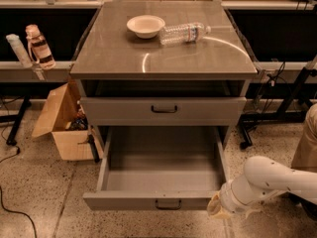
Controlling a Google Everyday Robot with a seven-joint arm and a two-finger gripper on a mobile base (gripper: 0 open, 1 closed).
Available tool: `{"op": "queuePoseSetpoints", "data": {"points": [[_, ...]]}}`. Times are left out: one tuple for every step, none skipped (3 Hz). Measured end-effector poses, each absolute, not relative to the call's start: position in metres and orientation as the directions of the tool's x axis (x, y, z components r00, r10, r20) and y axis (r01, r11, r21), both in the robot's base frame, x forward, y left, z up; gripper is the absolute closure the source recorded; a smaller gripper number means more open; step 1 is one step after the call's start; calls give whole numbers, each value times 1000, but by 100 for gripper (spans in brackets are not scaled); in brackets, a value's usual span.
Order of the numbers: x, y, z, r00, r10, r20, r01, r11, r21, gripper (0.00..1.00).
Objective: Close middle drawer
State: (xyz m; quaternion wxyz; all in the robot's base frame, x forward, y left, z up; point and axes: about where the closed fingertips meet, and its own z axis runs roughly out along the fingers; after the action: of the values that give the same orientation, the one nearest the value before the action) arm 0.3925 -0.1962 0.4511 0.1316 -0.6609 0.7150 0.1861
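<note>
Below the top drawer (119,110), middle drawer (124,201) pulled far out toward the camera, not yet closed.
Front panel with small dark handle (168,204) facing the viewer; long axis running left to right, parallel to the top drawer's front; whole push straight back judged left to do. At the panel's right end, touching or just beside it, gripper (215,212) on a white arm (277,177); released or clenched, cannot tell. Up on the surface (114,53), bowl (145,26) and toppled bottle (184,33).

The white arm (270,175) reaches in from the right, bent and held low. Its gripper (216,207) points left at the arm's end.
</note>
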Motion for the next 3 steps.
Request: {"op": "queuePoseSetpoints", "data": {"points": [[392,-201,444,-129,-889,-440,-991,100,87,100],[396,-207,437,-161,-883,-441,-987,142,76,100],[401,-213,432,-183,-879,-440,-983,178,53,100]]}}
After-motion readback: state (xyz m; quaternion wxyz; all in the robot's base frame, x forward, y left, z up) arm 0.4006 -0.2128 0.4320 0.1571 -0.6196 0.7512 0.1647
